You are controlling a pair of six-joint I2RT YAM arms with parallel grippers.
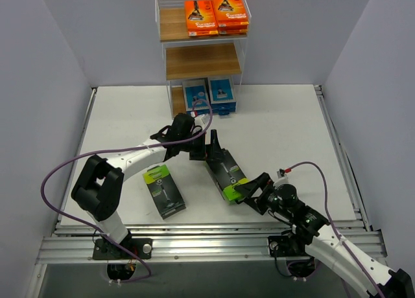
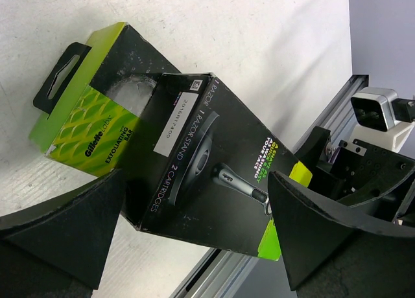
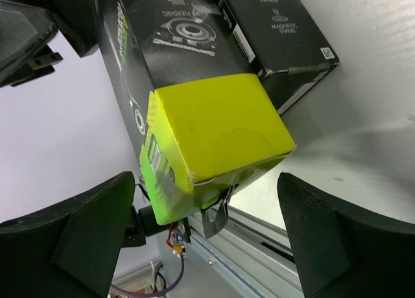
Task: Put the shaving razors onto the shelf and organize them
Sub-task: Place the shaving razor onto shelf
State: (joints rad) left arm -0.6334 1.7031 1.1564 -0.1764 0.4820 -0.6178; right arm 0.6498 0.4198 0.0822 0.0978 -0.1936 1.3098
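Note:
My left gripper (image 1: 206, 148) (image 2: 194, 181) is wide open at the black end of a black razor pack with a lime-green top (image 1: 225, 173) (image 2: 207, 155) that lies tilted above the table. Its lime end (image 3: 214, 136) sits between the wide-open fingers of my right gripper (image 1: 250, 195) (image 3: 207, 181), untouched on both sides. A second black-and-lime pack (image 2: 84, 116) (image 3: 279, 26) lies on the table under it. A third (image 1: 164, 191) lies flat at front left. The shelf (image 1: 202, 59) stands at the back, with orange packs (image 1: 215, 14) on its top tier and blue-and-white packs (image 1: 209, 96) at the bottom.
The shelf's middle board is bare. A metal rail (image 1: 207, 230) runs along the table's near edge, just beside my right gripper. Grey walls close in the left and right sides. A purple cable (image 1: 194, 126) loops over the left arm.

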